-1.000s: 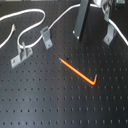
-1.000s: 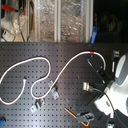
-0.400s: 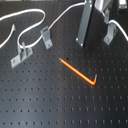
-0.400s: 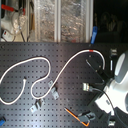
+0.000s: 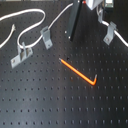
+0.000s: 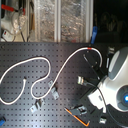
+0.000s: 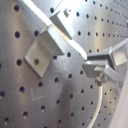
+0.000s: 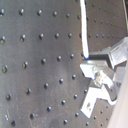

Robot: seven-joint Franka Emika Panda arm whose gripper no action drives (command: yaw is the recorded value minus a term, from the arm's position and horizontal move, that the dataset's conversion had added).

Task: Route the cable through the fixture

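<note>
Going left to right in the first exterior view, the cable (image 5: 22, 16) lies in loose white loops on the black perforated board (image 5: 60, 107). Just below the loops stands a low bracket (image 5: 22, 53), with the cord right at its prongs. Next comes an upright clip (image 5: 46, 36); the cable passes right by it, and in the first wrist view it lies against a clip of that kind, though I cannot tell whether it sits between the prongs. An orange bent rod (image 5: 78, 72) lies in the middle, clear of everything.

Further right is my gripper (image 8: 91, 64). Its fingers look closed down narrow on the cable: in the second wrist view the cord runs straight into the pads and a thinner stretch curls out beyond them. In the second exterior view, the red tape band (image 6: 89, 48) sits up the cord from my hold.

Furthest right is the fixture (image 5: 109, 32), which I judge to be the clip nearest me. A stretch of cable passes just beside it, and I cannot tell if it is seated.

The cord is light, limp and smooth. It will sag and swing wherever it is unsupported, and could slide through the pads under pull. A hold close to the fixture keeps the free span short and stiff enough to steer between the prongs. The clip itself is rigid, so the cord must do the yielding.
</note>
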